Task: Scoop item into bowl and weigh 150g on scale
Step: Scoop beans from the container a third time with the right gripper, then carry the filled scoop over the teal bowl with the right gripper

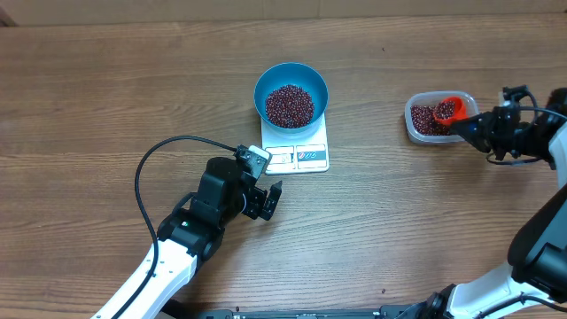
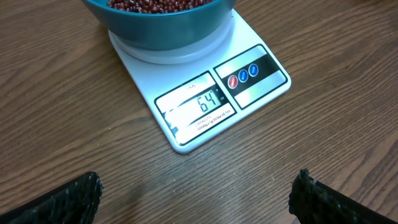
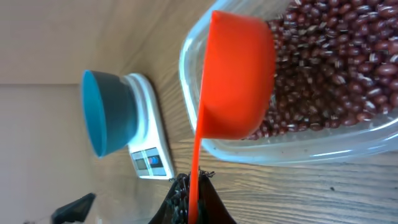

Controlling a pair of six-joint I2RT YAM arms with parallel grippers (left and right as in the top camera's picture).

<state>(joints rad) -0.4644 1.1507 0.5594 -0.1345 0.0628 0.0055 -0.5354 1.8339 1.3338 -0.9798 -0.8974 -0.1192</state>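
– Blue plastic, that bowl [image 1: 291, 73]: where is it sitting?
– It is sitting on the far part of the white scale [image 1: 297, 157], in the middle of the wooden table [image 1: 106, 80]. The display [image 2: 198, 102] along the scale's near edge is lying uncovered and is showing 64.
– And the beans [image 1: 290, 105]?
– One red-brown heap is lying in the bowl, covering its bottom. More are lying in the clear tub [image 1: 409, 124], which is standing well apart to the right of the scale.
– What is the right gripper [image 3: 191, 196] doing?
– It is pinching the thin handle of an orange scoop [image 3: 239, 74], jaws squeezed tight on it. The scoop's cup is hanging over the right part of the tub, inside its outline. From the wrist camera only the cup's underside is showing, so whether it is touching the beans below I cannot tell.
– Is it carrying anything?
– From overhead something dark is showing inside the cup, too small to say for sure.
– And the left gripper [image 2: 198, 180]?
– It is hovering close to the scale's near left corner, apart from it, with its jaws spread wide and holding nothing. Its two black fingers [image 2: 68, 199] are framing the bottom corners of the wrist view, bare table between them, facing the display.
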